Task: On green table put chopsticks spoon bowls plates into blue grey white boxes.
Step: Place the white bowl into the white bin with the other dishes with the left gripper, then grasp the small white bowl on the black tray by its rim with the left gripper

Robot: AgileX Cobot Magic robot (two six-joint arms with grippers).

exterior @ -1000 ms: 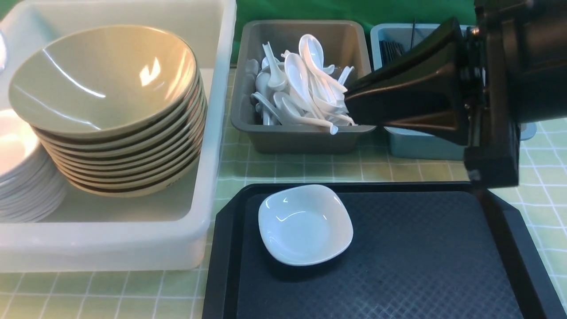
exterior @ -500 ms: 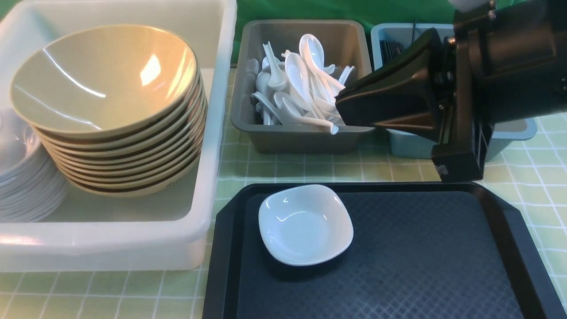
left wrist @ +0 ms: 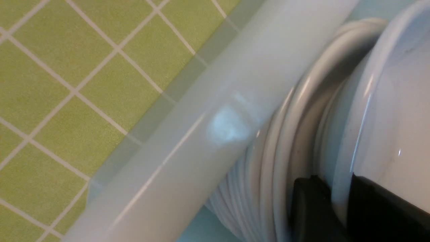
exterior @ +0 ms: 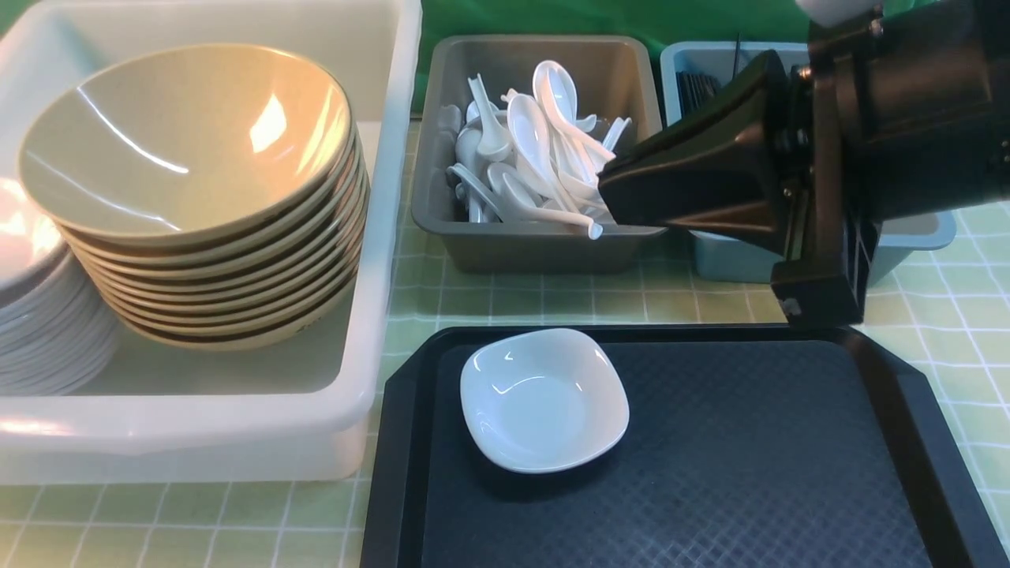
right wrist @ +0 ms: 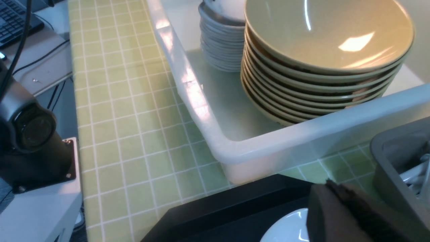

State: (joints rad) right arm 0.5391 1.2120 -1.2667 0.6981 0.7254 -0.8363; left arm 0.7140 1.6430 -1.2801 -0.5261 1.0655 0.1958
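Observation:
My left gripper (left wrist: 340, 183) has its two black fingers on either side of the rim of a white plate (left wrist: 396, 101), slightly open, just above the stack of white plates (exterior: 39, 331) inside the white box (exterior: 197, 442). Beige bowls (exterior: 189, 142) are stacked beside them. My right gripper (exterior: 611, 193) is shut and empty, hovering by the front right corner of the grey box (exterior: 536, 244) of white spoons (exterior: 544, 150). It partly hides the blue box (exterior: 907, 237) with dark chopsticks (exterior: 698, 83). A small white square dish (exterior: 544, 398) sits on the black tray (exterior: 750, 457).
The green checked cloth (exterior: 552, 304) shows between the boxes and the tray. In the right wrist view the left arm's base (right wrist: 27, 144) stands at the table's edge, with a desk and cables beyond it.
My right gripper moved left toward the grey box, then held still. At the far left the top white plate shifted on its stack.

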